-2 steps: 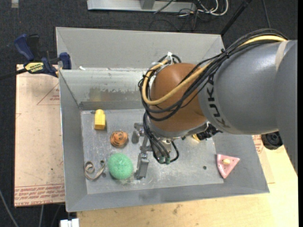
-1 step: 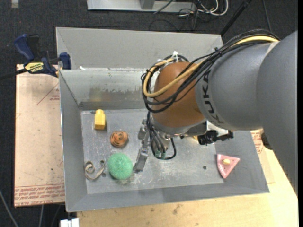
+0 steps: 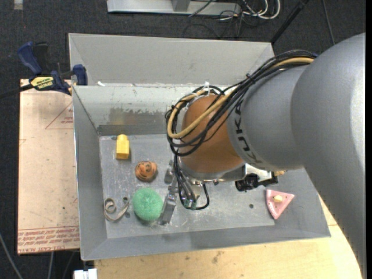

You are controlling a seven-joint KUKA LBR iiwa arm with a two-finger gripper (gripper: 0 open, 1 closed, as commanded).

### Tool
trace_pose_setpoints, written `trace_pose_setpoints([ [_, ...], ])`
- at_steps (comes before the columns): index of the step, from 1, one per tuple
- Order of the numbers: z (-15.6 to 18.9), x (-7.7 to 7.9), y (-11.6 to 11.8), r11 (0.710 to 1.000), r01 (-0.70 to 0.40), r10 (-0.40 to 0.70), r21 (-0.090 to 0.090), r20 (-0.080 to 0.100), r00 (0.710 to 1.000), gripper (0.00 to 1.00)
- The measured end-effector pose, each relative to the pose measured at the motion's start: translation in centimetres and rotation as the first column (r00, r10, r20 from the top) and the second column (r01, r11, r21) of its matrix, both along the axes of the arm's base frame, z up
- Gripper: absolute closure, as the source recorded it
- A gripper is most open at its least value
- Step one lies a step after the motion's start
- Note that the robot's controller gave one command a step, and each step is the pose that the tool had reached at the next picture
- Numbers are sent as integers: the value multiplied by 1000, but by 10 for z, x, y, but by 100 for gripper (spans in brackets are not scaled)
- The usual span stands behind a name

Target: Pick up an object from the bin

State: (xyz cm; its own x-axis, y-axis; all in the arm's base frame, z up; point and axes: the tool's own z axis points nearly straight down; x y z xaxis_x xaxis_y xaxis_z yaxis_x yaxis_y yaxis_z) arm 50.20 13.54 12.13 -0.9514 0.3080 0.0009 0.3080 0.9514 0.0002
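Down low, my pincer point(image 3: 169, 208) hangs close over the scuffed grey floor of the bin point(image 3: 232, 218); whether it is released or clenched I cannot tell. Just beside it, toward the view's left, lies a fuzzy green ball point(image 3: 146, 205). Farther out are a bent metal clip point(image 3: 116, 209), a brown knobbed piece point(image 3: 146, 170) and a yellow block point(image 3: 122, 147); a pink wedge point(image 3: 279, 203) lies well apart. Dark carpet point(image 3: 35, 16) lies behind the bin.
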Motion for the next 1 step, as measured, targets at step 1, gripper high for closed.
trace_pose_setpoints([
  [1, -41, 71, 15, 1000, 31, -31, 2, 4, 1000, 0],
])
